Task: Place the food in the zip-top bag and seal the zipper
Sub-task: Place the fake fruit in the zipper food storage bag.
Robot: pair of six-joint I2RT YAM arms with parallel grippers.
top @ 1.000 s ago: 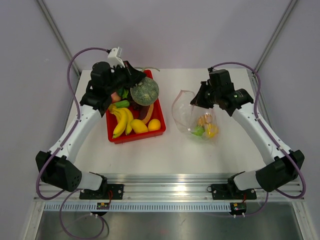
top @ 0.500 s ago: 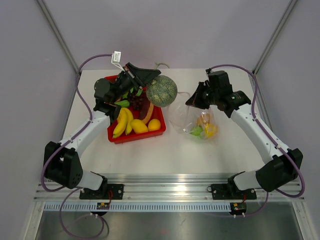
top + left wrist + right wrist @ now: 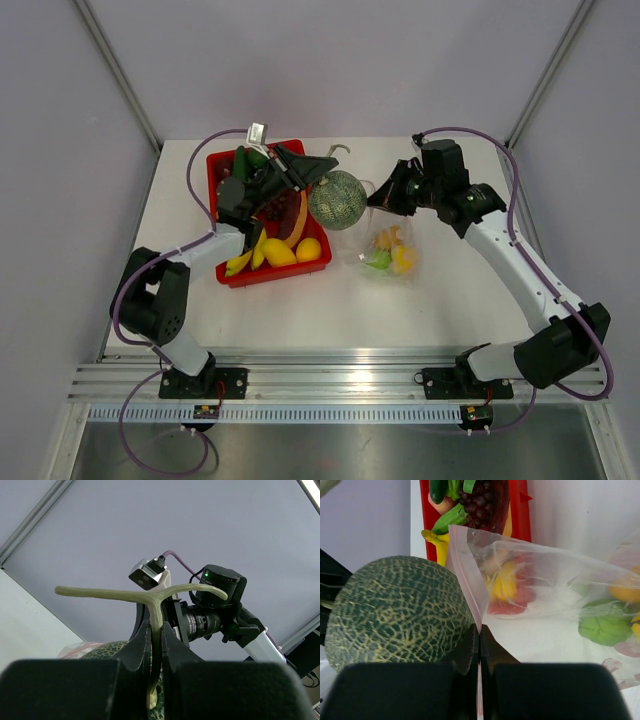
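The grey-green netted melon (image 3: 337, 199) hangs just right of the red tray, its side against the zip-top bag's mouth. My left gripper (image 3: 325, 164) is shut on its pale T-shaped stem (image 3: 159, 605); in the left wrist view the stem runs up between the fingers (image 3: 172, 640). My right gripper (image 3: 384, 196) is shut on the bag's mouth edge, pinching the pink zipper (image 3: 465, 580) and holding it up. The clear bag (image 3: 388, 248) hangs from my right gripper with yellow, orange and green food (image 3: 380, 258) inside. In the right wrist view the melon (image 3: 395, 610) fills the left, beside the bag (image 3: 555, 580).
The red tray (image 3: 275, 276) at the left holds bananas (image 3: 245, 262), a lemon (image 3: 309, 249), dark grapes and green vegetables. The right arm's wrist camera (image 3: 210, 622) is close ahead of the left gripper. Frame posts stand at the table's back corners.
My left arm has carried the melon by its stem from over the tray rightward to the bag's mouth. My right gripper has shifted slightly left, still holding the bag's edge.
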